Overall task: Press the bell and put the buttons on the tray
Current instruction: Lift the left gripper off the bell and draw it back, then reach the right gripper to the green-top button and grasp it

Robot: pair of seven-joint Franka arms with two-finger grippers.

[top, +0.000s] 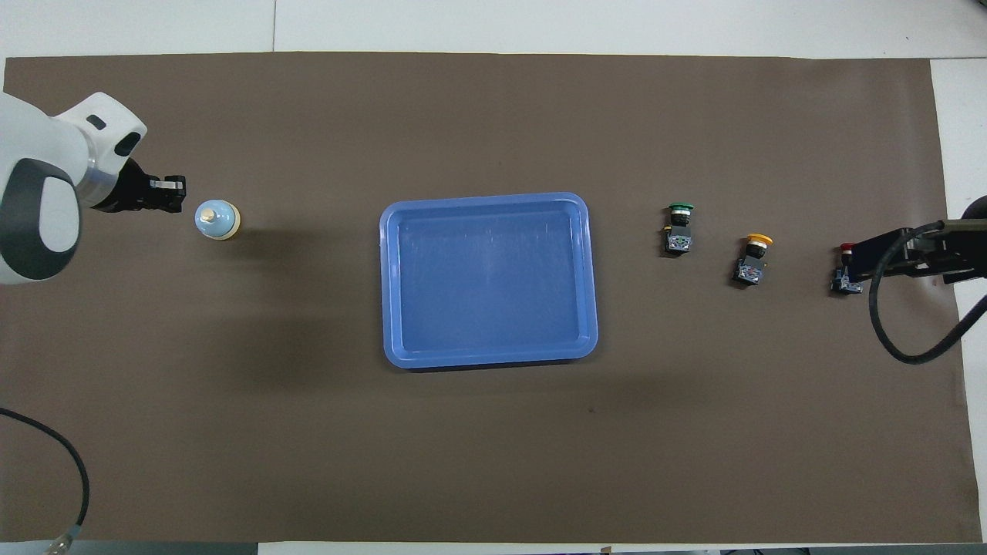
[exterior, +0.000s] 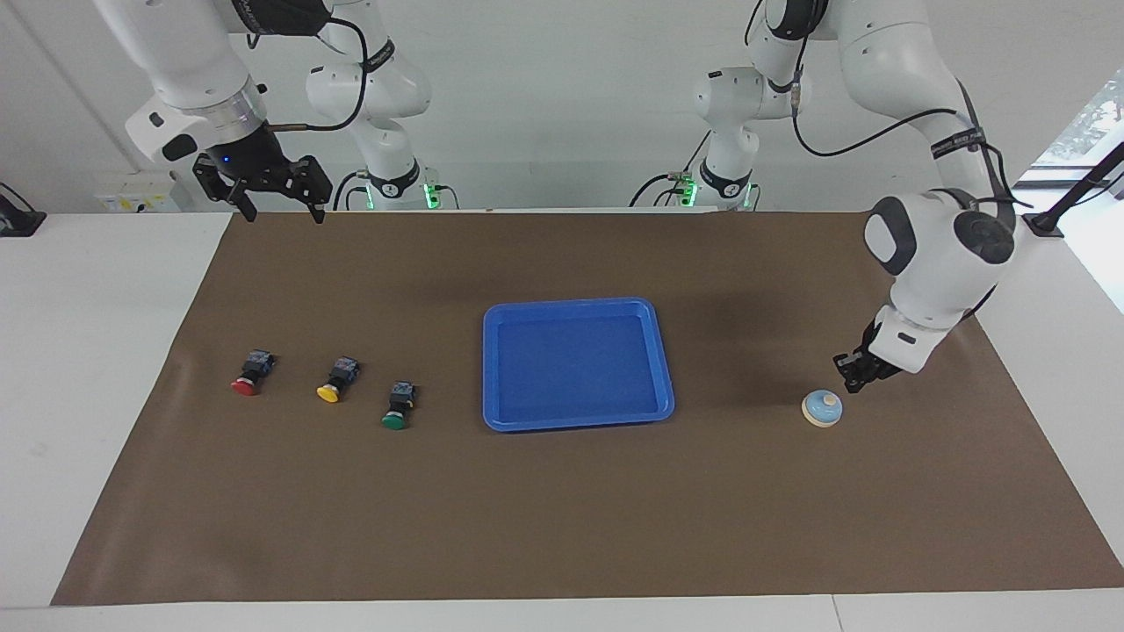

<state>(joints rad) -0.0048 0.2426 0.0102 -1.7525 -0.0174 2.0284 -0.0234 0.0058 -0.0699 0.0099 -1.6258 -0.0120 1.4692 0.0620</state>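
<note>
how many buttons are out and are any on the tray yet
3, none on the tray. All lie on the mat toward the right arm's end: green nearest the tray, yellow next, red outermost.

blue tray (exterior: 665, 355), brown mat (exterior: 562, 509), light-blue bell (exterior: 822, 407)

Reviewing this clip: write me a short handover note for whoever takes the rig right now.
Left gripper: just above and beside the bell, not touching it, holding nothing. Its fingers are almost shut.
Right gripper: open, empty, waiting up at its own end of the table.
Tray: mid-table, nothing in it.
Red button, yellow button and green button: in a row on the mat between the tray and the right arm's end.
Done: no button moved. Whether the bell was pressed cannot be told from this moment.
Left: all three buttons onto the tray.
</note>
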